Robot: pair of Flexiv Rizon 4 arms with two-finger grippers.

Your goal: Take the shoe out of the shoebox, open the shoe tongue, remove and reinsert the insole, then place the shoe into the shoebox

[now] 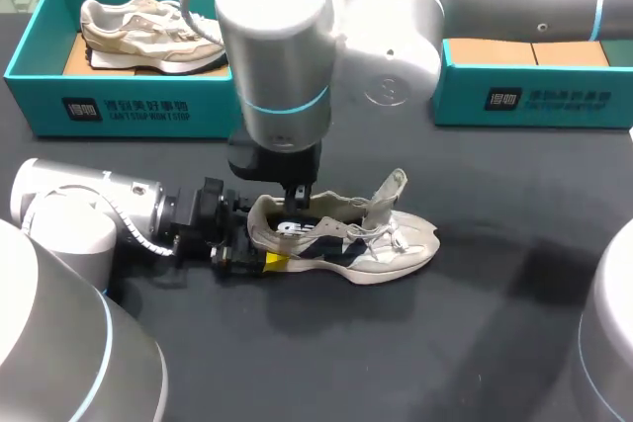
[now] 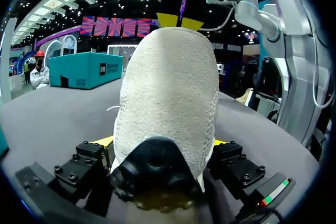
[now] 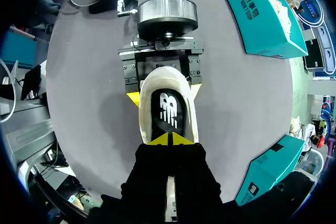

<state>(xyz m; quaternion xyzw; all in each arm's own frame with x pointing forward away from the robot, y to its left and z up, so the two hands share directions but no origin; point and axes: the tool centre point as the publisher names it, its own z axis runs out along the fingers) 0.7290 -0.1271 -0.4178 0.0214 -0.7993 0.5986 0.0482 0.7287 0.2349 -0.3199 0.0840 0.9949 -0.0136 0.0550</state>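
Observation:
A beige and navy shoe stands upright on the black table, its tongue pulled up. My left gripper lies low on the table behind the shoe, its wide-spread fingers pressed on both sides of the heel. From above, my right gripper points down into the shoe's mouth. Its yellow tips are shut together right over the black insole, which lies flat inside. They do not pinch it. The same tips show beyond the heel in the left wrist view.
A teal shoebox at the back left holds a second beige shoe. Another teal shoebox with bare cardboard inside stands at the back right. My right arm spans the back of the table.

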